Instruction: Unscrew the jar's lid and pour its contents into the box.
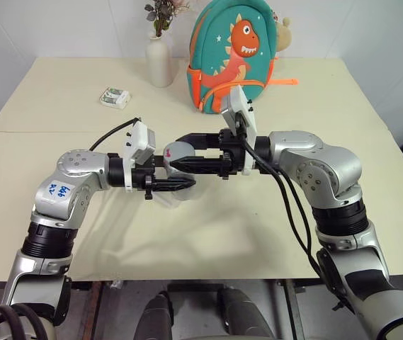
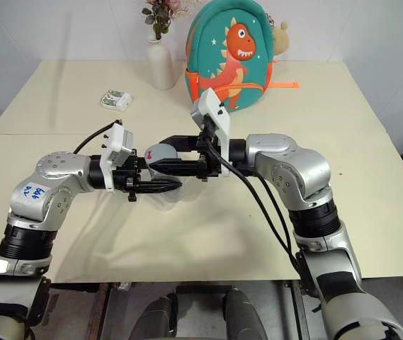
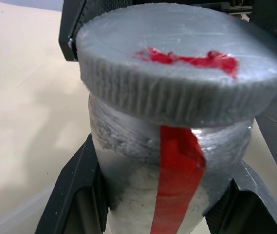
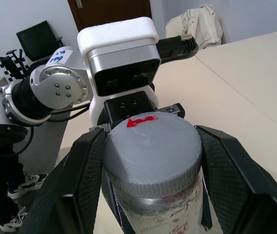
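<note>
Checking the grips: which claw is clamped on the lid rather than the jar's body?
The right claw: its fingers flank the lid; the left claw grips the jar below.

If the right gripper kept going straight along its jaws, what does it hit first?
Probably the left gripper and its wrist camera, directly beyond the lid that the right gripper is clamped on; depth is unclear.

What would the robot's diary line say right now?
left gripper: shut on jar | right gripper: shut on lid | lid: still on
</note>
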`<state>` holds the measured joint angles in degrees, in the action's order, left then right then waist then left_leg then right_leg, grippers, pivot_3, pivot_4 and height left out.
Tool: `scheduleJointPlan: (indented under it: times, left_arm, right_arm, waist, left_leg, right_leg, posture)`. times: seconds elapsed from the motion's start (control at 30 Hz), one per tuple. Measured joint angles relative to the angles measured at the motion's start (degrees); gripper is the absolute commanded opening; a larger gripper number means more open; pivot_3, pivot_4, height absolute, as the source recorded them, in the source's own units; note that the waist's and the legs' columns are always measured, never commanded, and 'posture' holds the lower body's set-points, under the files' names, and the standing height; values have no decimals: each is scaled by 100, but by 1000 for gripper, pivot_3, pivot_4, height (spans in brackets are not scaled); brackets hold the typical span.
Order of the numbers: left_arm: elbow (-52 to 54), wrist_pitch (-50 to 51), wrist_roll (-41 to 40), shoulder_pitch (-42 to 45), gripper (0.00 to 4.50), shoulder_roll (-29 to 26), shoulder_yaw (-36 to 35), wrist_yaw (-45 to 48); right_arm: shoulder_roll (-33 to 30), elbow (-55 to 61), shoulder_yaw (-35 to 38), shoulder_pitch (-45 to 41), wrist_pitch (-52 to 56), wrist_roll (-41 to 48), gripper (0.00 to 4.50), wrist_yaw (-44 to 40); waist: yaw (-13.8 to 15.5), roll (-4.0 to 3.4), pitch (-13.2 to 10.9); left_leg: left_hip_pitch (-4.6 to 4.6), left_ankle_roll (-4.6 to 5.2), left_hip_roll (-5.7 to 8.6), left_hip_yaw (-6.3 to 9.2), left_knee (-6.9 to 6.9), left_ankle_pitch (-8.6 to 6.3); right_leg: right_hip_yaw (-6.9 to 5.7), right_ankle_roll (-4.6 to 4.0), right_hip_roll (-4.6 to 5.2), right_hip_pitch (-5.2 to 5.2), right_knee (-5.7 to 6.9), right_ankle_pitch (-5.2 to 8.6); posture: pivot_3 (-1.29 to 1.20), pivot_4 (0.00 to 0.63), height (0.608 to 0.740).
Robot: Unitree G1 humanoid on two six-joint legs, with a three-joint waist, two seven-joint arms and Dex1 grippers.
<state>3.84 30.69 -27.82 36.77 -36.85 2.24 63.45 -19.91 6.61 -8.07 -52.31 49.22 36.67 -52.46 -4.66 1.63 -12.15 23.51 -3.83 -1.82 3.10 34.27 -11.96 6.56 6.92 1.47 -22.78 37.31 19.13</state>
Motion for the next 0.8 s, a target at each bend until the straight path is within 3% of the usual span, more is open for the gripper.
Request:
scheduleJointPlan:
  times: [0.3,0.5,0.67,0.8]
  left_arm:
    - [106,53,-60,-107,1992,-11,-78,1]
    - [107,55,-60,-113,1992,-13,-70,8]
    - [188,115,-91,-168,1992,-49,-83,10]
    - [336,117,-189,-340,1992,-203,-291,57]
  right_arm:
    - [364,40,798,-339,476,944,2687,357]
    - [158,162,770,-235,176,715,2687,444]
    - [-444,264,883,386,-428,212,2687,524]
    - [-1103,171,1339,1663,-1028,-327,2687,569]
  waist:
    - [3,-3,-2]
    - [7,-3,-2]
    - [28,-2,-1]
    - [137,-2,-1]
  left_leg:
    - [-1,0,-1,2,0,0]
    - [1,0,0,1,-2,0]
    - [8,0,1,0,-8,0]
    - [15,6,1,-1,-11,-4]
  right_leg:
    - [-1,0,1,0,1,0]
    - [-1,0,1,0,-5,0]
    - [-2,0,2,0,-21,0]
    - [-3,4,2,-1,-36,2]
  posture:
    - [0,150,740]
    - [0,150,740]
    - [0,150,740]
    - [0,150,740]
